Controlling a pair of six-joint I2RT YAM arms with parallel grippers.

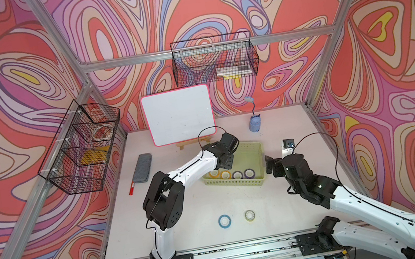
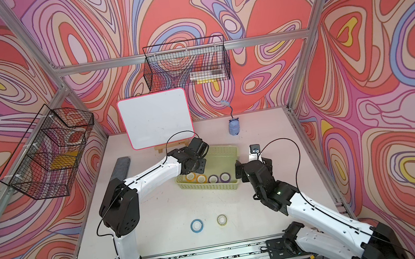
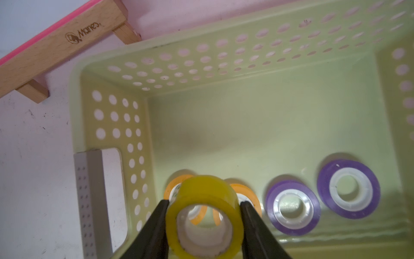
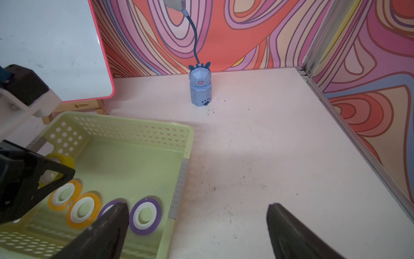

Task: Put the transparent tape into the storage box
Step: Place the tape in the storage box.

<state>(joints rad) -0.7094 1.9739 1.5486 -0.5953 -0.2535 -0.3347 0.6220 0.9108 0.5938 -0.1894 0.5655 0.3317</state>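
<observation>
My left gripper (image 3: 204, 203) is shut on the transparent tape (image 3: 201, 190), a yellow-tinted see-through roll gripped across its curved outer rim, its hole facing the camera. It hangs inside the pale yellow-green storage box (image 3: 201, 58), above the near left corner. In both top views the left gripper (image 1: 227, 162) (image 2: 197, 167) reaches down over the storage box (image 1: 237, 184) (image 2: 210, 187). The right wrist view shows the held tape (image 4: 60, 158) above the box (image 4: 134, 130) floor. My right gripper (image 4: 197, 208) (image 1: 270, 165) stands open and empty at the box's right side.
Two orange rolls (image 1: 219, 174) and two purple rolls (image 1: 243, 174) lie flat in the box. A blue roll (image 1: 224, 221) and a pale clear roll (image 1: 250, 215) lie on the table's front. Whiteboard on wooden easel (image 1: 178, 115), blue lamp figure (image 1: 254, 122), grey eraser (image 1: 143, 166), black wire baskets (image 1: 213, 58).
</observation>
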